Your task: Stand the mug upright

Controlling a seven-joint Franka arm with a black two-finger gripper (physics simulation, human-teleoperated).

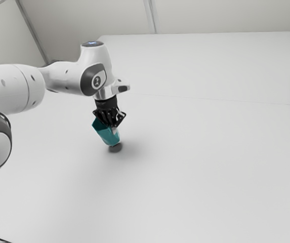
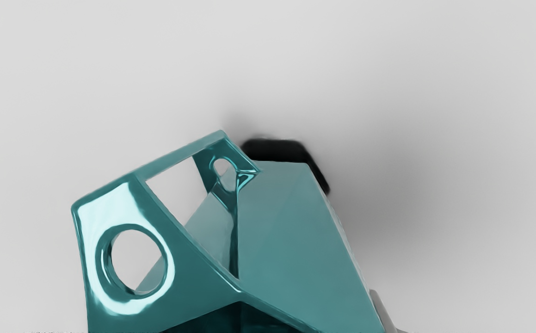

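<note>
Gripper [image 1: 112, 125] pointing down in the exterior view, I have it closed on the mug [image 1: 106, 134], which hangs tilted right beneath it, mouth up by the gripper and base lowest, just above or touching the table [image 1: 185, 172]; I can't tell which. From the wrist view, I see one fingertip [image 2: 381, 312] against the mug's outer wall, its handle [image 2: 189, 277] facing away from that fingertip.
</note>
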